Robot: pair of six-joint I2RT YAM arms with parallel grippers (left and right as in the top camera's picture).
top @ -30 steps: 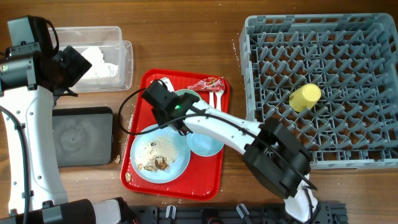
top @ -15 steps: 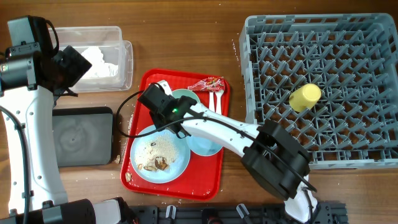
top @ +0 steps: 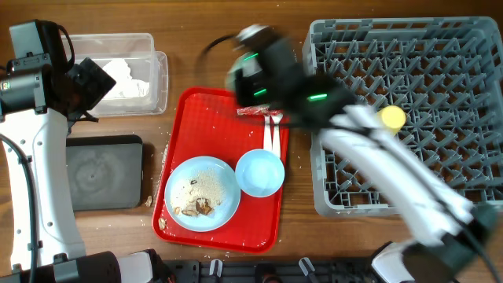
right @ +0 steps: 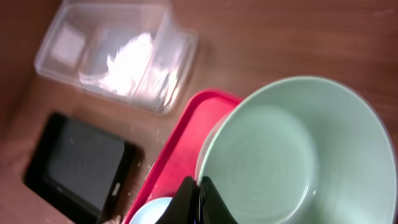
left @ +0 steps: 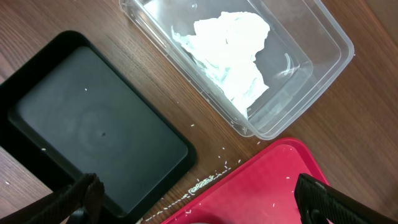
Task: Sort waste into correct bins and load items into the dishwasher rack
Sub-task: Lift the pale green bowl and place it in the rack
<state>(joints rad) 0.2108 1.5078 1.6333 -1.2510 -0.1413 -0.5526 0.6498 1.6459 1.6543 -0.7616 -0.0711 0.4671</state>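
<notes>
Pale green bowl (right: 292, 155) is clamped at its rim by the right tool (right: 198, 182).

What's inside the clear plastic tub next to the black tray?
Inside the clear tub lie crumpled white paper napkins; nothing else shows clearly. In the overhead view the left arm covers one end of the tub, so that part is hidden there.
</notes>
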